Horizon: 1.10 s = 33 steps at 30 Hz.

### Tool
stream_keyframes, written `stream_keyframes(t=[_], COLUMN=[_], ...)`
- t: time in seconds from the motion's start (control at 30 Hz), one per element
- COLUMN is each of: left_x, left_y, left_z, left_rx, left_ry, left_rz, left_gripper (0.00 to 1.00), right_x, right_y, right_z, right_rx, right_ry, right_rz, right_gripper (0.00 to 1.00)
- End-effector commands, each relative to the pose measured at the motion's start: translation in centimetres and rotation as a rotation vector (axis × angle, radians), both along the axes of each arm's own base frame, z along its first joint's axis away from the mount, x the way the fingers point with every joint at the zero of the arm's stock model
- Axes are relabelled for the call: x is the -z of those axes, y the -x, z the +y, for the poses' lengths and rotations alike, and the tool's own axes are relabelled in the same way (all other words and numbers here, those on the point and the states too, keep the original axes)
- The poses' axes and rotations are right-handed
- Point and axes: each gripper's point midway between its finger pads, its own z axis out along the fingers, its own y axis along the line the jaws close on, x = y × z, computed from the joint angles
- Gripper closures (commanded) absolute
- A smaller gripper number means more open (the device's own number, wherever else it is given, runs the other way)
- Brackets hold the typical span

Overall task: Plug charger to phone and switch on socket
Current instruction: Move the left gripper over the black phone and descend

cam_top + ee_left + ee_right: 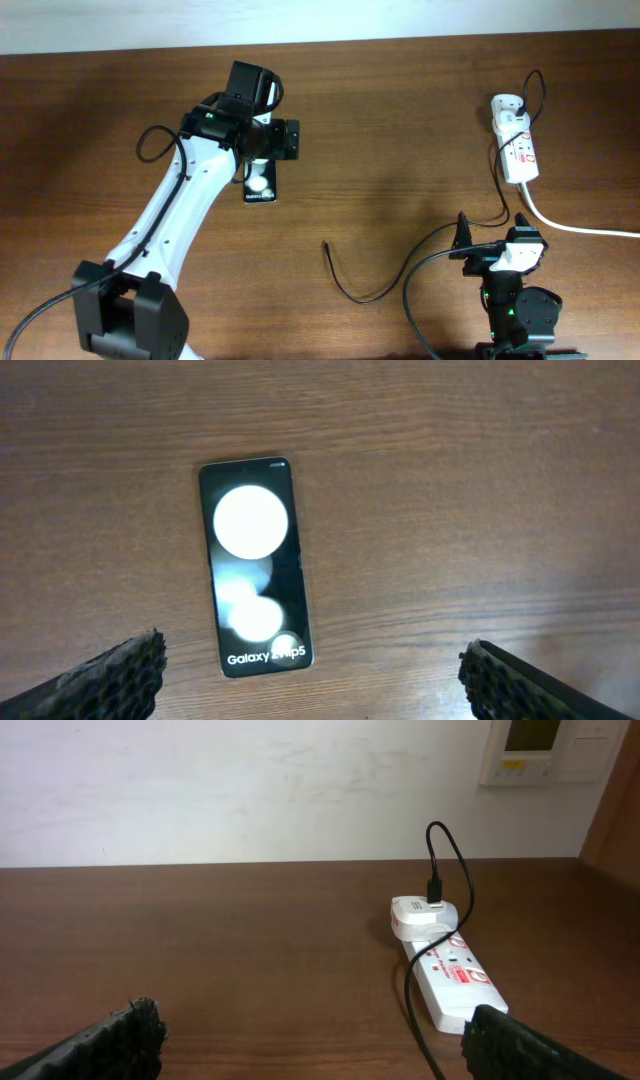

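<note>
The black phone (255,565) lies flat on the wooden table, face up with two white spots and white lettering. In the overhead view the phone (262,187) is partly under my left gripper (262,150), which hovers above it, open and empty (318,685). The thin black charger cable (375,290) curves across the table with its free plug tip (326,244) at centre. The cable runs up to a white adapter in the white socket strip (518,150), also in the right wrist view (448,970). My right gripper (315,1040) is open and empty, parked near the front edge (497,250).
The socket's thick white cord (580,226) runs off to the right edge. A white wall (250,790) stands behind the table's far edge. Bare wood lies between phone and socket.
</note>
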Motion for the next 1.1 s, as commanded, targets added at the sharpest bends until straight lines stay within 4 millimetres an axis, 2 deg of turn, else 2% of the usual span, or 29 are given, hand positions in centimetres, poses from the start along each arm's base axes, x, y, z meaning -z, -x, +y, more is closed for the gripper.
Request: stream_keyframes(t=[0.0,0.2,0.33,0.43,0.7,1.07], left_x=[-0.9,-1.1,2.6,4.6,5.9,12.5], left_y=[-1.0,-3.6,-4.2,-3.9,-3.3,-1.2], left_z=[0.9,0.9,0.9,1.0,2.3,2.1], left_rx=[-0.068,-0.084,-0.093,-0.092,-0.114,-0.099], left_ry=[-0.013,-0.061,-0.095,-0.116,-0.124,-0.102], left_rz=[-0.034,0.094,0.198,0.253,0.309,0.385], left_gripper=[0.01,0.01,0.01,0.01,0.01,0.01], right_x=[0.3,0.3,0.3,0.3,0.3,0.3], right_y=[0.0,0.0,0.0,0.0,0.0,0.0], right_z=[0.1,0.1,0.1,0.1,0.1,0.1], right_rx=[-0.001,-0.001,-0.001,-0.001,-0.001,-0.001], right_ry=[0.006,0.006,0.006,0.006,0.006,0.006], right_rz=[0.005,0.005,0.005,0.005,0.005,0.005], right_gripper=[0.01,0.01,0.01,0.01,0.01,0.01])
